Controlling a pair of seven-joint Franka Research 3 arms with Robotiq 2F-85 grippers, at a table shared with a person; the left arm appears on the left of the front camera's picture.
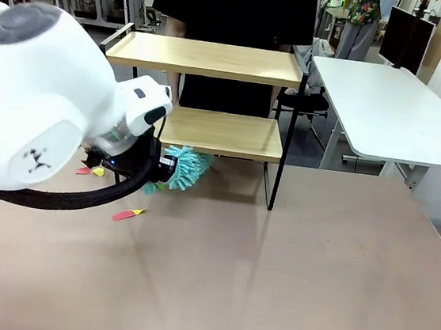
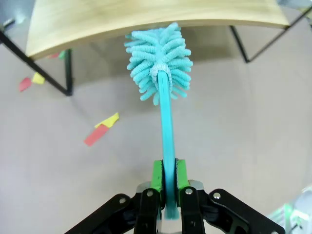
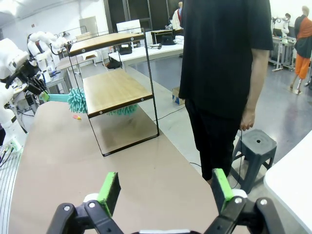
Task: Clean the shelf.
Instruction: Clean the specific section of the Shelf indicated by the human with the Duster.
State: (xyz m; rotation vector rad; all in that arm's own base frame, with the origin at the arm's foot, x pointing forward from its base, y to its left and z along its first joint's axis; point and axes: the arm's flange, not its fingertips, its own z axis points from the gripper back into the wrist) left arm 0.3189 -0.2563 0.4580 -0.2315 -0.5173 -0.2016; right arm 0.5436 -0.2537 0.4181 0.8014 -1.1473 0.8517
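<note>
1. Shelf (image 1: 209, 58): it stands toward the far side of the table (image 1: 286, 284), left of middle, with a person (image 1: 238, 8) right behind it.
2. Scraps (image 1: 127, 214) of red and yellow paper lie on the table near the shelf's left legs. A low sweep would likely scatter them.
3. Left gripper (image 2: 168, 178) is clamped on the low end of the duster (image 2: 161, 63) handle. With the grip that far from the head, I'd press lightly or the handle may pivot.
4. The duster head sits at the lower board's (image 1: 224, 132) front left edge, seemingly just under it. To wipe the top face, I'd raise it over the edge and stroke rightward along the board.
5. Right gripper (image 3: 165, 187) hangs wide open and empty, well off to the right, and is best kept there.
</note>
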